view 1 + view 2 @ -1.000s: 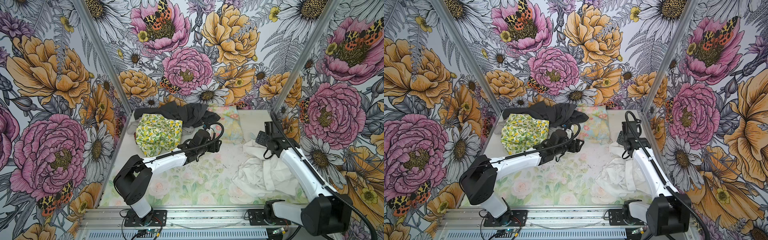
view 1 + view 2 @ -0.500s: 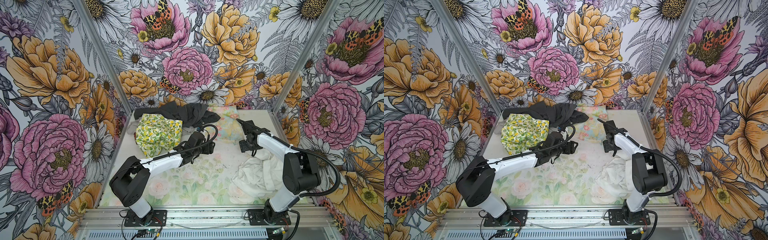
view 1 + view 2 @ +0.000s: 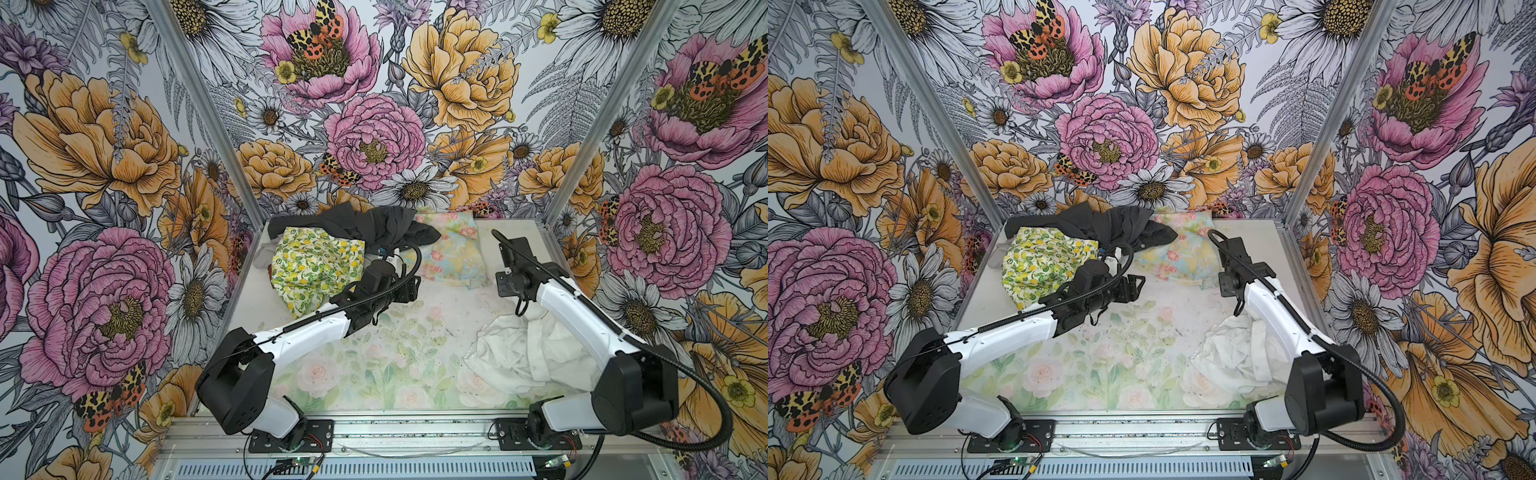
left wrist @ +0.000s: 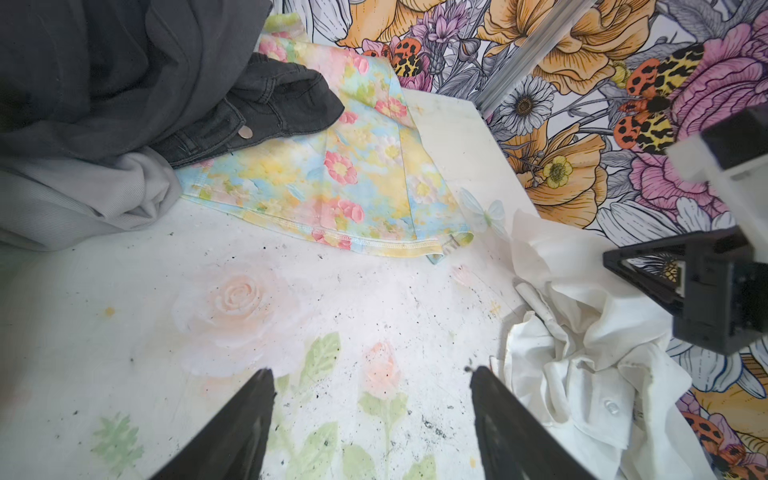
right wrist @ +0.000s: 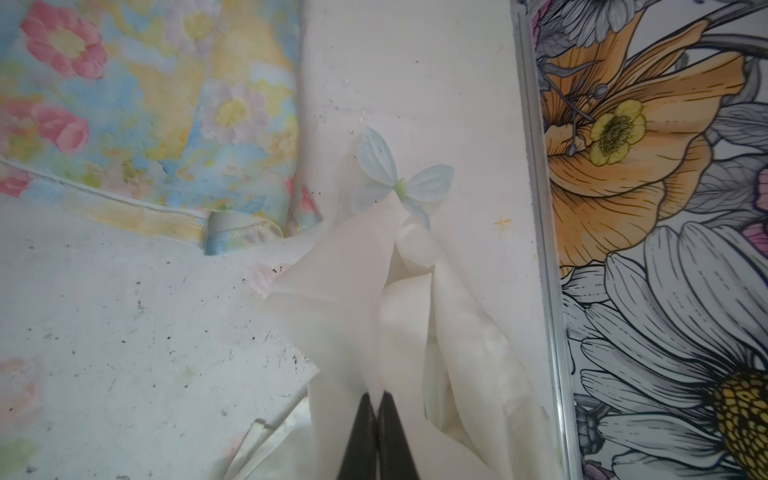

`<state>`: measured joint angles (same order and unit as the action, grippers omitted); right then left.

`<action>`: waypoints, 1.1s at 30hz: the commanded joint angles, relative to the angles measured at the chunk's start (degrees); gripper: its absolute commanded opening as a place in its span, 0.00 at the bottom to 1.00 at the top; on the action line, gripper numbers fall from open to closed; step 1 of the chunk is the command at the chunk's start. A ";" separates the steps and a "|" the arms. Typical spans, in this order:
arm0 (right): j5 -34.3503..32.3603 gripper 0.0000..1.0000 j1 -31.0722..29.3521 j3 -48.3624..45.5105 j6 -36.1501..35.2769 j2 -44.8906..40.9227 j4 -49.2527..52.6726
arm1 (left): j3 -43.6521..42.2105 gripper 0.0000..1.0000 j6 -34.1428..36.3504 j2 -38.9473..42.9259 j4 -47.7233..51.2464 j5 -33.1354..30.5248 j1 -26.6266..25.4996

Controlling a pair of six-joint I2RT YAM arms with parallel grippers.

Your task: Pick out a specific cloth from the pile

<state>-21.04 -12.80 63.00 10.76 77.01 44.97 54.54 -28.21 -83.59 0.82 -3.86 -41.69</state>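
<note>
Cloth point(image 3: 536, 353), tip toward far wall point(image 3: 374, 83)

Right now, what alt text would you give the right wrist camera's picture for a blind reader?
The shut right gripper pinches a fold of the white shirt, which tents up from the pale table. A pastel floral cloth lies nearby on the table, and a flowered wall stands alongside.

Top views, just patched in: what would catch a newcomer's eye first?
The crumpled white shirt lies alone at the near right, with the right gripper, its jaws shut on a fold of it. At the far left sit the dark grey garment and lemon-print cloth, while the left gripper hangs open over bare table.
</note>
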 commanded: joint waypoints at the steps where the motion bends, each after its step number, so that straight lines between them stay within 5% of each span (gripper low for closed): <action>1: 0.80 0.00 -1.44 -5.57 4.85 -4.51 1.03 | -1.49 0.76 -0.24 2.30 1.01 -1.77 0.56; 6: 4.63 0.00 -4.61 -15.92 14.48 -10.44 2.02 | -3.04 0.76 -0.52 4.50 1.38 -2.27 0.57; 16: 7.56 0.00 -9.35 -20.86 29.38 -1.99 0.01 | -4.77 0.76 -1.59 5.19 0.60 -2.29 0.56; 20: 5.51 0.19 -9.20 -23.61 33.35 -3.20 -1.71 | -4.84 0.76 -2.95 4.48 -0.12 -2.15 0.60; 24: 4.49 0.51 -9.18 -21.82 33.10 -8.18 -1.31 | -2.56 0.76 -2.35 4.05 1.29 -1.92 0.22; 33: 3.13 0.75 -9.26 -12.04 28.73 -16.47 -1.41 | 2.38 0.86 2.78 8.69 10.20 -6.71 0.65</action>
<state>-15.66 -22.11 47.62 41.19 62.17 44.23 54.46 -28.34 -78.28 7.18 -7.09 -41.69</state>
